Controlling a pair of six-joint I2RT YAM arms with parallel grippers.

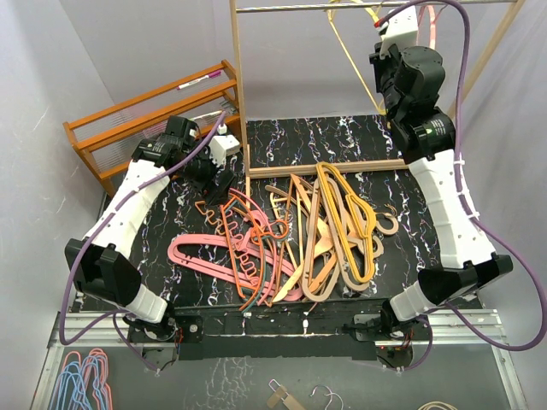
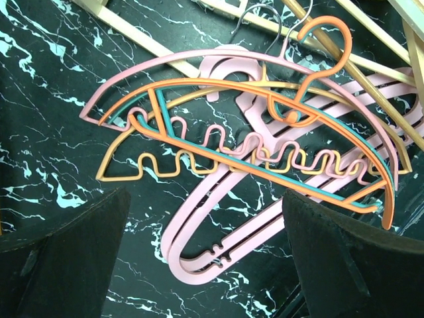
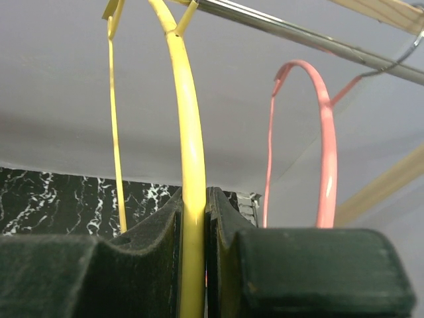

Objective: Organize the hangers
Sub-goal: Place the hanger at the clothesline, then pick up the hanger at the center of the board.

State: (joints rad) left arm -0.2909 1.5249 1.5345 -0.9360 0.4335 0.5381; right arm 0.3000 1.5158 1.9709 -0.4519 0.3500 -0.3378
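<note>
Up at rail (image 3: 298,36), R pincer (image 3: 192,225) clamped on yellow hanger (image 3: 189,132), pink hanger (image 3: 324,132) hung just beside. L pincer (image 2: 205,199) wide apart over hanger pile (image 1: 299,239), mid-surface (image 1: 282,141); bare marble btwn pile & far edge.

Robot laboratory test cell: left arm (image 1: 128,201) and right arm (image 1: 449,196) bolted to a marbled table (image 1: 291,137), plain white walls (image 1: 51,60), purple cables (image 1: 462,85) trailing.

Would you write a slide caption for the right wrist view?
Right gripper, jaws shut on a yellow hanger under the metal rail, a pink hanger beside it.
</note>
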